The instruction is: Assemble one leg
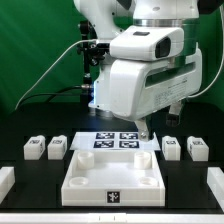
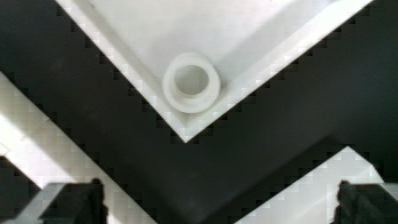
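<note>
Four small white legs stand on the black table, two at the exterior view's left (image 1: 33,148) (image 1: 57,148) and two at its right (image 1: 172,147) (image 1: 197,149). The big white tray-like piece (image 1: 112,190) lies in the front middle. My gripper (image 1: 148,130) hangs above the tray's near right corner, apart from every leg. In the wrist view the gripper (image 2: 217,205) is open and empty, with a dark fingertip (image 2: 71,203) at each side. Below it shows a corner of the tray (image 2: 267,40) with a round screw hole (image 2: 192,80). No leg shows in the wrist view.
The marker board (image 1: 112,140) lies flat behind the tray, partly under the arm. White blocks sit at the table's front left edge (image 1: 5,178) and front right edge (image 1: 215,180). A green curtain hangs behind.
</note>
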